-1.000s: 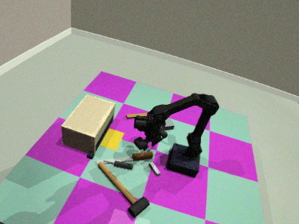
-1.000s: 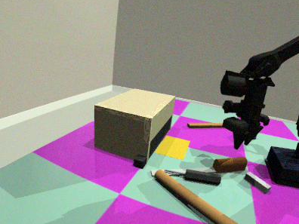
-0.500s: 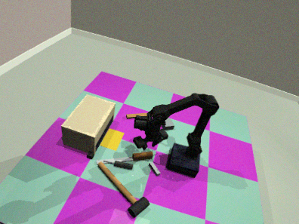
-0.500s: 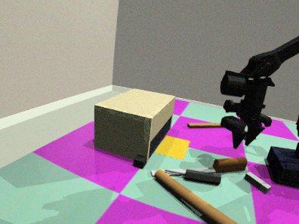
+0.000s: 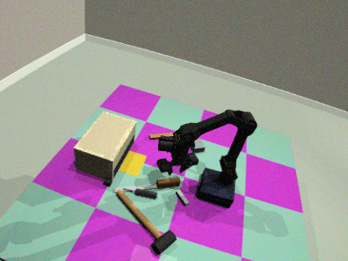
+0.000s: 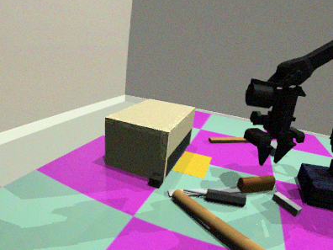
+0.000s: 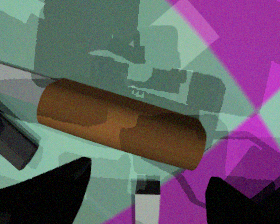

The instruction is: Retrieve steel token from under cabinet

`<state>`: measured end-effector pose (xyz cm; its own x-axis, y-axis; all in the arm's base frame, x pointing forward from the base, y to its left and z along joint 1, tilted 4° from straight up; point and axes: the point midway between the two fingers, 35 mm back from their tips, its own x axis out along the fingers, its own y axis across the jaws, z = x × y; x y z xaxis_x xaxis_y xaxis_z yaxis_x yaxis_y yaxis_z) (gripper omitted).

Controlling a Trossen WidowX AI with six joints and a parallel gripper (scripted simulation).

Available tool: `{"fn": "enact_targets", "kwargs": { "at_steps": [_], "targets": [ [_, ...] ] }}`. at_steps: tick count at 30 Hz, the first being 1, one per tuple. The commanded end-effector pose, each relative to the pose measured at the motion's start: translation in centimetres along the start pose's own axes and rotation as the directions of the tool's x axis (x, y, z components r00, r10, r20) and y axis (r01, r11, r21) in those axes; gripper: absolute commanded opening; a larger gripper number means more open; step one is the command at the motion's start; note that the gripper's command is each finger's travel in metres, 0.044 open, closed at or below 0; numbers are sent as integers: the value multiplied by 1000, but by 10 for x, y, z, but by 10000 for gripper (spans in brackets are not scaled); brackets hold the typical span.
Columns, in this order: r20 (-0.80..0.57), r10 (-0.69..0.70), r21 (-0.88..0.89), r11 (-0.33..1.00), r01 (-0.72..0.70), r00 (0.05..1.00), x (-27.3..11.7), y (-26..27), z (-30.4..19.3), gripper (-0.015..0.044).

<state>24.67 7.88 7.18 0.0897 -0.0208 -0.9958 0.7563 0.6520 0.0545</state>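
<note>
The cream cabinet (image 5: 105, 135) (image 6: 151, 113) stands at the left, with a dark low opening along its front. I cannot make out the steel token in any view. The yellow marked area (image 5: 133, 163) (image 6: 193, 164) lies in front of the cabinet with nothing on it. My gripper (image 5: 176, 170) (image 6: 270, 162) (image 7: 150, 177) is open and empty, pointing down above the table. The brown-handled tool (image 5: 169, 183) (image 6: 257, 183) (image 7: 122, 124) lies below it, its pale blade pointing toward the cabinet. In the wrist view, its handle is just beyond the fingertips.
A dark-handled tool (image 5: 146, 194) (image 6: 226, 197) (image 7: 17, 145) lies beside the blade. A hammer (image 5: 140, 214) (image 6: 214, 218) lies nearer the cameras. A small grey bar (image 5: 182, 198) (image 6: 287, 204) (image 7: 147, 207) lies near the robot base (image 5: 216, 189). Another wooden handle (image 5: 155, 136) (image 6: 227, 140) lies behind the gripper.
</note>
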Motion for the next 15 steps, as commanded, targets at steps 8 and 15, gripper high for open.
{"fn": "enact_targets", "kwargs": {
  "at_steps": [8, 15],
  "targets": [
    [-4, -1, 98, 995, 2, 1000, 0, 0, 0, 270],
    [-4, -1, 153, 988, 2, 1000, 0, 0, 0, 270]
  ]
}}
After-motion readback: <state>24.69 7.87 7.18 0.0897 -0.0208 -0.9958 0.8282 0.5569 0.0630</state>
